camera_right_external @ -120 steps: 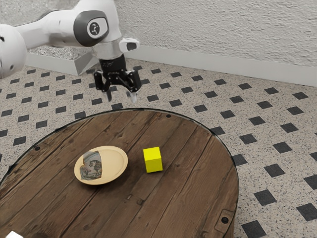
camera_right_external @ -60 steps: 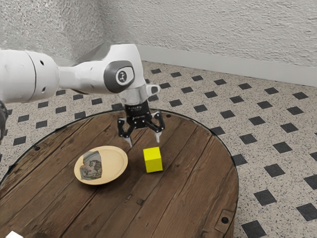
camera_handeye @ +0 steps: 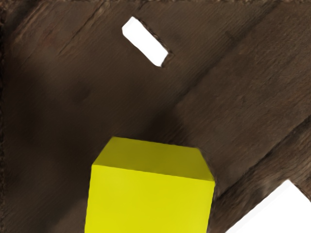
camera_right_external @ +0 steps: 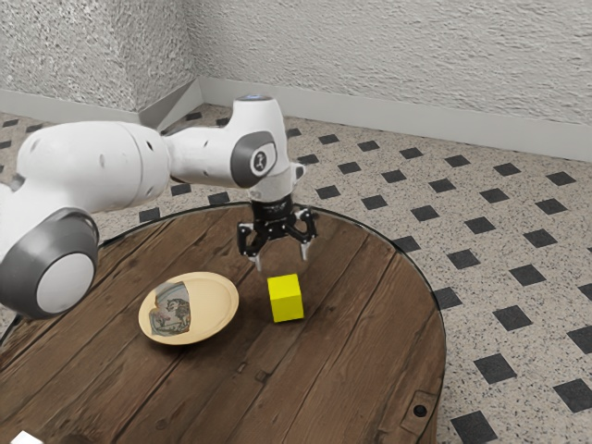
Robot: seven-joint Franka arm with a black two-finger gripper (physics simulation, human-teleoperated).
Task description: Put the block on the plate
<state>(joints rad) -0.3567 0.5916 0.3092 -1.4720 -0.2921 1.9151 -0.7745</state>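
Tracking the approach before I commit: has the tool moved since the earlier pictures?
Yes. Against the table, the tool has shifted down the exterior view and toward its right, closer to the yellow block.

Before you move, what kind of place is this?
Probably a plain indoor room: it has a rough, white, plaster-like wall, a speckled floor with black diamond tiles, and a round brown wooden table.

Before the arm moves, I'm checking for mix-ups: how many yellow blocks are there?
1. The yellow block sits on the wooden table, beside the plate and near the open gripper. No other is hidden behind the arm.
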